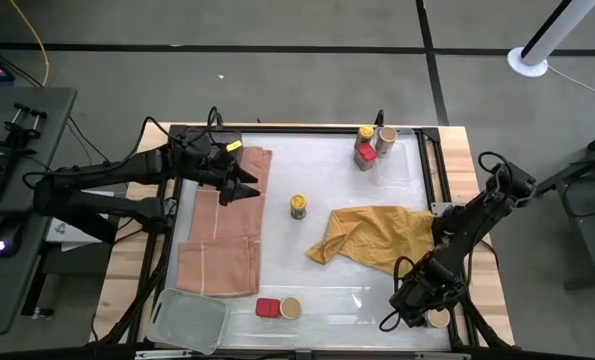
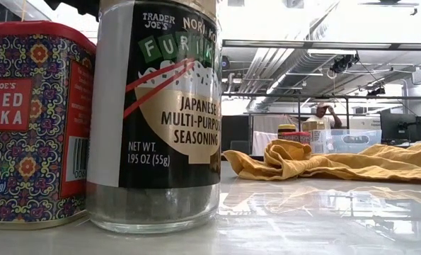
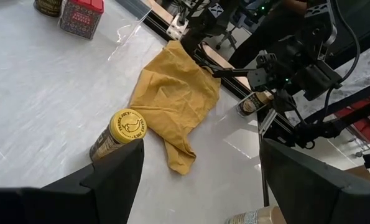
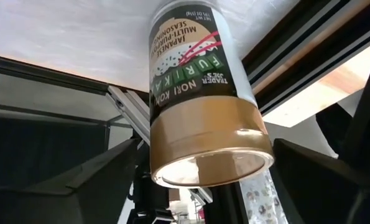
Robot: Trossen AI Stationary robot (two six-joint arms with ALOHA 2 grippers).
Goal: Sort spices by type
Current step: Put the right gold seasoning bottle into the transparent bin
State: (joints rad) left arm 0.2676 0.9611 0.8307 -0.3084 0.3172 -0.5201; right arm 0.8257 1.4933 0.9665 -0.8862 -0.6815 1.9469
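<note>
Tan-topped jar between spread right gripper jaws at five o'clock, unclamped. Left gripper open at ten o'clock. Yellow-capped jar alone mid-table; sorting not begun.

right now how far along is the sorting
Nothing grouped yet. The far cluster mixes a yellow-capped jar, a tan-topped jar and a red tin; a second tin and second tan jar sit near the front edge; a lone yellow jar stands mid-table. In hand: the right gripper, open around a furikake jar. The left gripper waits open, at the left.
</note>
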